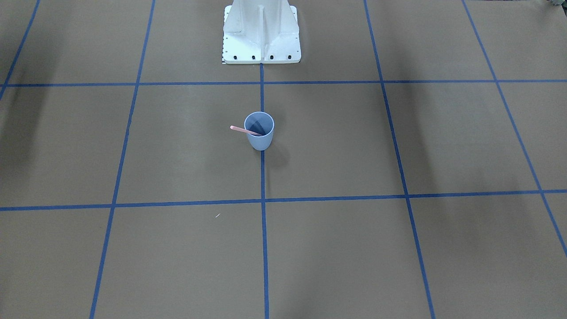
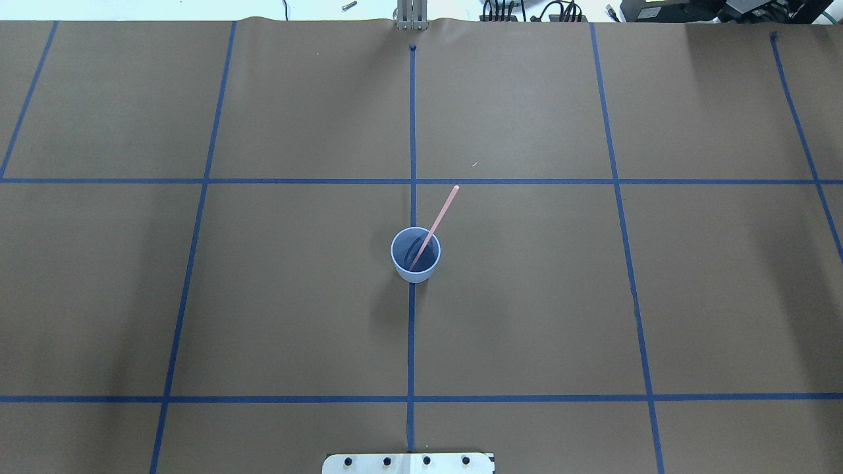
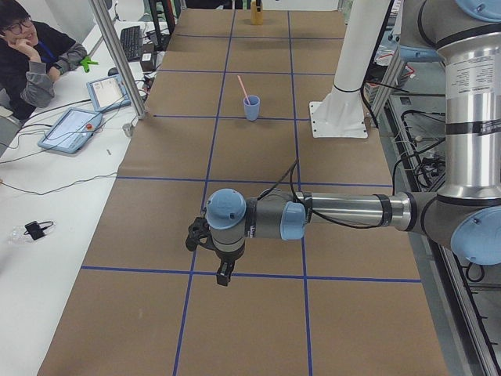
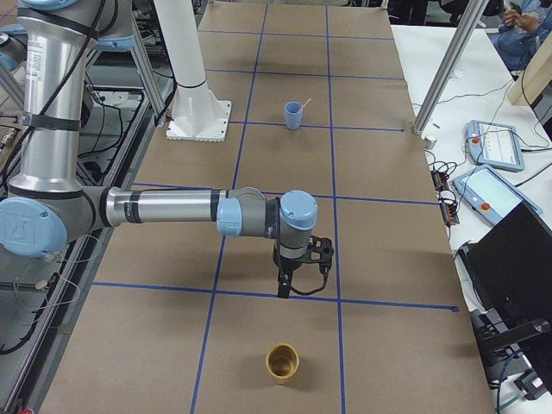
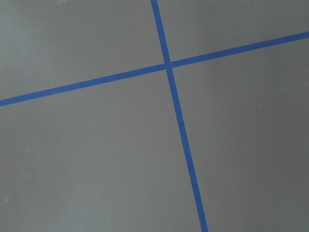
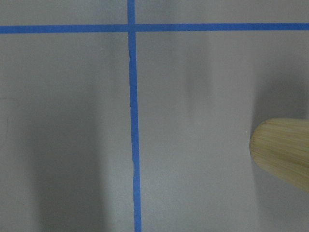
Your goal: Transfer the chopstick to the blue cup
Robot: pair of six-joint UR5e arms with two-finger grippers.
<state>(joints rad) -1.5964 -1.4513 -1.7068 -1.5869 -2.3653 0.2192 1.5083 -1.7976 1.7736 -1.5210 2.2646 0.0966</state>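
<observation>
The blue cup (image 1: 260,138) stands upright on the centre tape line near the robot's base; it also shows in the overhead view (image 2: 415,271) and both side views (image 3: 251,110) (image 4: 293,117). One pale pink chopstick (image 1: 239,129) (image 2: 442,210) stands slanted inside it, its upper end leaning out over the rim. My left gripper (image 3: 222,274) hangs over the table far from the cup; I cannot tell if it is open or shut. My right gripper (image 4: 287,287) hangs at the other end of the table; I cannot tell its state either.
A tan wooden cup (image 4: 282,362) stands near my right gripper and shows at the right wrist view's edge (image 6: 285,150). The white robot base (image 1: 261,33) is behind the blue cup. Operators' desks with tablets (image 3: 70,129) line the far side.
</observation>
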